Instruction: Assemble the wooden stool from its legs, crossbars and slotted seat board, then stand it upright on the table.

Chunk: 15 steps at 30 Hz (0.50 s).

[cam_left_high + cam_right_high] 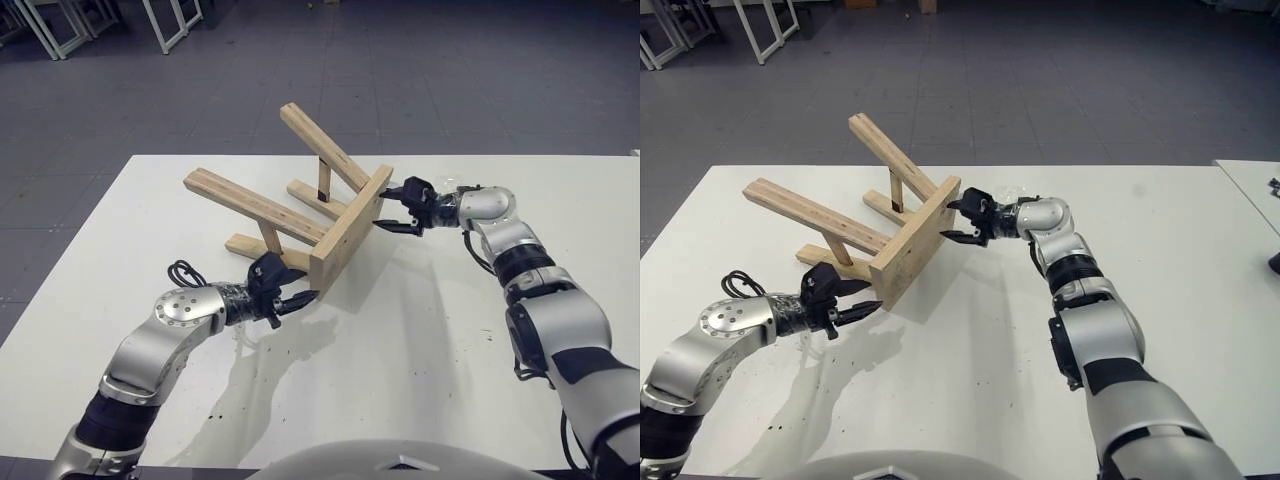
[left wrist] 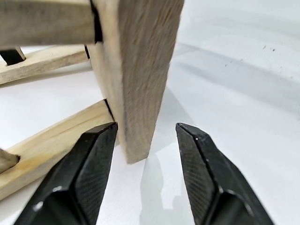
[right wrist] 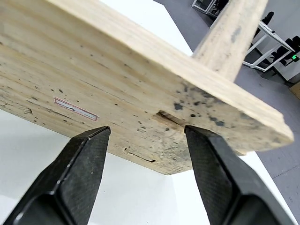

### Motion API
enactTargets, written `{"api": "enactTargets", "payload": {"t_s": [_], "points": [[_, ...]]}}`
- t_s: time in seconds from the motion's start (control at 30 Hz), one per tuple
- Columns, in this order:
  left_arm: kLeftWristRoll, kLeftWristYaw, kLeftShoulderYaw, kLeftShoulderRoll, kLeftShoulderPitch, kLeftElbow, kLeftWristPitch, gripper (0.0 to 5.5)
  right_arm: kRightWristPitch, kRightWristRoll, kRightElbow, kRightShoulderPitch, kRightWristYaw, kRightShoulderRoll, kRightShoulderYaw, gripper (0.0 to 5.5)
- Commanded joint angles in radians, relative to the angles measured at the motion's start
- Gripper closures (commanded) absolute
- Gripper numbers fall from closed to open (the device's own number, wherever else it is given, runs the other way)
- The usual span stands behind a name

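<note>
The wooden stool lies on its side on the white table (image 1: 450,380), its legs (image 1: 255,203) and crossbars (image 1: 312,197) fitted into the slotted seat board (image 1: 350,228). The board stands on edge, slanted, and the legs point away toward the far left. My left gripper (image 1: 300,297) is open at the board's near lower corner (image 2: 136,70), one finger on each side, with no touch visible. At the board's far upper end, my right gripper (image 1: 393,208) is open, its fingers facing the board's top face (image 3: 117,84) just short of it.
The table's near and right parts are bare, apart from small dark specks (image 1: 240,395). Metal furniture frames (image 1: 60,25) stand on the grey floor behind. Another table's corner (image 1: 1250,190) shows at the right.
</note>
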Motion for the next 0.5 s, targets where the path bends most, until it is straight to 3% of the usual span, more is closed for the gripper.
{"api": "enactTargets", "payload": {"t_s": [0.03, 0.23, 0.5], "points": [[0.036, 0.112, -0.009, -0.053, 0.018, -0.061, 0.072, 3.21, 0.084, 0.055, -0.145, 0.119, 0.033, -0.070, -0.041, 2.55], [0.124, 0.300, -0.092, -0.162, 0.060, -0.135, 0.190, 3.21, 0.312, 0.152, -0.511, 0.314, -0.002, -0.145, -0.107, 2.55], [0.180, 0.485, -0.062, -0.351, -0.017, -0.024, 0.243, 3.21, 0.602, 0.239, -0.893, 0.547, -0.132, -0.168, -0.174, 2.55]]}}
